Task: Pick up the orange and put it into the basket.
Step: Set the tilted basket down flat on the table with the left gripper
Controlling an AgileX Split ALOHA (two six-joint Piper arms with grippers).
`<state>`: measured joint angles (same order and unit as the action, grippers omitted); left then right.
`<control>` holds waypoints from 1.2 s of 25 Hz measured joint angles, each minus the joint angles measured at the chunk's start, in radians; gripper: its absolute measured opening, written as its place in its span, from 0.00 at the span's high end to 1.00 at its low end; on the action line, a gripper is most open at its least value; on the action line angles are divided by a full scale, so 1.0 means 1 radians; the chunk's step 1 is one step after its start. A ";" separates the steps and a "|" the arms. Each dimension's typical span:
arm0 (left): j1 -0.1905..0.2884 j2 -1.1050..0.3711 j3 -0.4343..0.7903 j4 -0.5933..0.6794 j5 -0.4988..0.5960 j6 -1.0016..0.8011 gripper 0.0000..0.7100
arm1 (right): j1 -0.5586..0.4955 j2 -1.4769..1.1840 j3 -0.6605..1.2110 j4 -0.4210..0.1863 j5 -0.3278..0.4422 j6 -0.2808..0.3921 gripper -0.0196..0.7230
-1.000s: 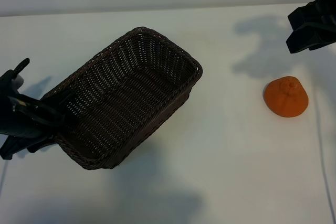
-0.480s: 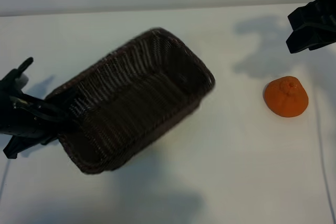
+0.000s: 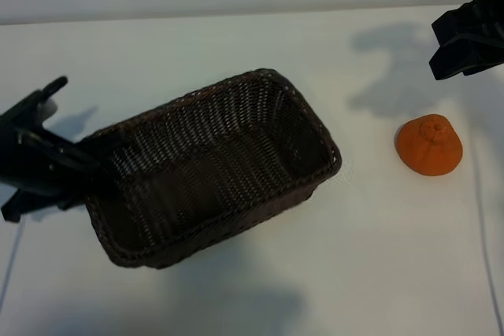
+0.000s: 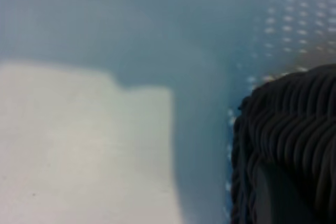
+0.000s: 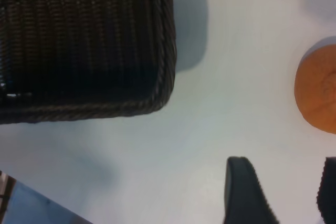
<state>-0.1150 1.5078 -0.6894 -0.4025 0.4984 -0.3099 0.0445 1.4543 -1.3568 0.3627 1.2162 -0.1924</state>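
The basket, the largest thing on the white table, fills the centre-left of the exterior frame. Its long axis runs from the lower left up toward the right of centre, and its open mouth faces up toward the camera so the woven floor shows. The near-right corner also appears in the right wrist view, dark weave under a braided rim.

The left gripper comes in from the left edge of the exterior frame, angled downward, its black fingers pinched on the rim at the basket's left short end. In the left wrist view only the braided rim fills the lower right corner, with blurred table beyond.

The right gripper hangs at the upper right corner of the exterior frame, tilted down over the table, its fingers spread apart with nothing between them.

The orange is the smallest thing. It sits on the table at the right of the frame, below the right gripper and well apart from the basket, its knob pointing up. The right wrist view catches its edge at the right border
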 joint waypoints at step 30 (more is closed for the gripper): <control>0.118 0.001 -0.454 0.039 0.520 0.323 0.78 | 0.000 0.000 0.000 0.000 0.000 0.000 0.49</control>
<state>0.0027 1.5087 -1.1438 -0.3638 1.0180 0.0133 0.0445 1.4543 -1.3568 0.3627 1.2162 -0.1924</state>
